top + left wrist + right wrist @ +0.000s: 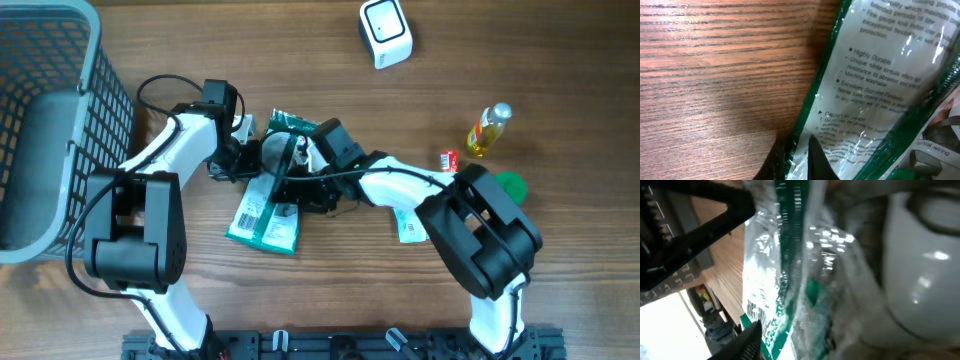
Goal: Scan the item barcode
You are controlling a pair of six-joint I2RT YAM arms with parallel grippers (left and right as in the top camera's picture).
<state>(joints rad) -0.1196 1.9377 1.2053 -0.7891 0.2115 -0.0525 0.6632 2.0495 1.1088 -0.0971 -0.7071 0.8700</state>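
Fingers of the left gripper (237, 160) and the right gripper (292, 186) meet from opposite sides over the upper half of a green-and-white glove packet (265, 225), seen from overhead. The packet lies mid-table, its white barcode label facing up at the lower end. From this height neither pair's gap can be read. A white barcode scanner (385, 32) stands well apart at the far edge of the wooden table (560, 80). A grey mesh basket (60, 120) fills the left side. To the right are a small bottle of yellow liquid (487, 130), a little red can (449, 160) and a green lid (511, 185).

From the left wrist, the left gripper (792, 157) has its dark fingers (816, 164) drawn tight together on the packet's (880, 75) green edge, pinching the film. Printed text on the clear wrapper reads "Highly Durable". The packet rests on the table (715, 75).

From the right wrist, the picture is blurred. The right gripper's (755, 265) black fingers (715, 210) stand apart on either side of the crinkled packet (790, 280). Whether they press on it cannot be told. A white rounded housing (920, 270) sits just behind the packet.
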